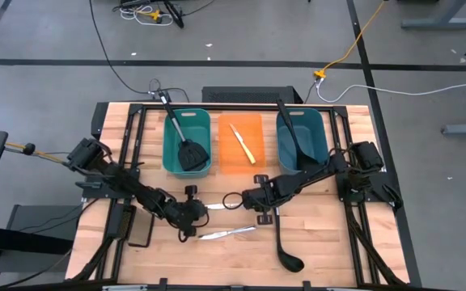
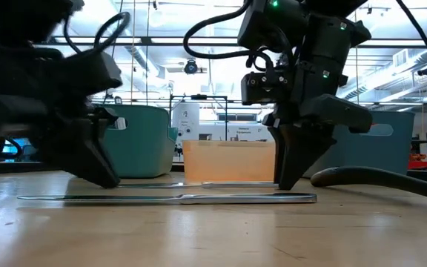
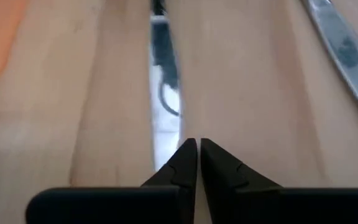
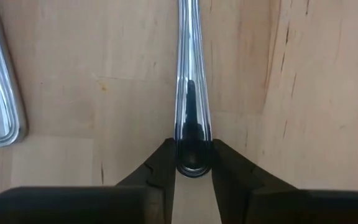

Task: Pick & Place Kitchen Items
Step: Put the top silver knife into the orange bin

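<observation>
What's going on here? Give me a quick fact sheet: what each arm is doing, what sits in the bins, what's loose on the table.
Left end effector: down on one end of the far knife, fingers nearly shut
Right end effector: fingers around that knife's handle end
Teal bin: spatula
Orange bin: small knife
Blue bin: black utensil
Loose on the table: near knife, ladle

A pale wooden worktop (image 1: 314,242) made of butcher-block strips lies below me. Along its far edge three plastic bins stand in a row: a teal bin (image 1: 173,153) on my left, a flat orange bin (image 1: 253,129) in the middle, and a blue bin (image 1: 314,133) on my right. A flat black pad (image 1: 141,233) lies near the front left corner. Beyond the worktop, cables, including a yellow cable (image 1: 354,44), trail over grey floor (image 1: 47,32).
</observation>
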Tool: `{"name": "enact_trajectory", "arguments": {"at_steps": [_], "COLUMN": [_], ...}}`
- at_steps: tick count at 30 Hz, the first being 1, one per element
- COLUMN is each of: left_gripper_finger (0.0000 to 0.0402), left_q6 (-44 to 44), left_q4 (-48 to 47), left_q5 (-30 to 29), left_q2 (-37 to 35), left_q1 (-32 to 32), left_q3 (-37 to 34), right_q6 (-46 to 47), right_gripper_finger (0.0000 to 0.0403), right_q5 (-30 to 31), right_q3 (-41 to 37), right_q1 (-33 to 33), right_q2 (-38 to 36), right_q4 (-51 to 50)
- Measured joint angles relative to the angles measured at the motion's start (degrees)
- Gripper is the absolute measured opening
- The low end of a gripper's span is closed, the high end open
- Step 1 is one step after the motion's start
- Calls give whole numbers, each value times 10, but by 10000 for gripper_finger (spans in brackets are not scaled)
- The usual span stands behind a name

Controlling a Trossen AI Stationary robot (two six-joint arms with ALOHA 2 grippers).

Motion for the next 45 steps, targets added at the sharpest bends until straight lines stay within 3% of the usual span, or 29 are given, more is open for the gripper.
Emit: {"name": "enact_trajectory", "arguments": {"at_steps": [6, 13, 20, 23, 35, 45], "left_gripper_finger": [57, 133, 205, 224, 233, 233], "left_q6": [9, 11, 17, 23, 36, 28], "left_q4": [9, 12, 13, 13, 13, -3], "left_q5": [-16, -47, -31, 9, 62, 62], "left_q2": [-29, -35, -36, -36, -37, -36], "left_q1": [-1, 2, 25, 42, 68, 68], "left_q3": [7, 7, 7, 7, 7, 5], "right_q6": [3, 7, 0, -1, 0, 1], "right_gripper_finger": [82, 82, 82, 82, 82, 82], "right_q5": [20, 31, 63, 80, 112, 151], "right_q3": [0, -1, -1, -1, -2, -3], "right_q1": [12, 16, 29, 36, 47, 65], "right_q2": [0, 1, 2, 2, 4, 6], "right_q4": [1, 1, 2, 3, 4, 12]}}
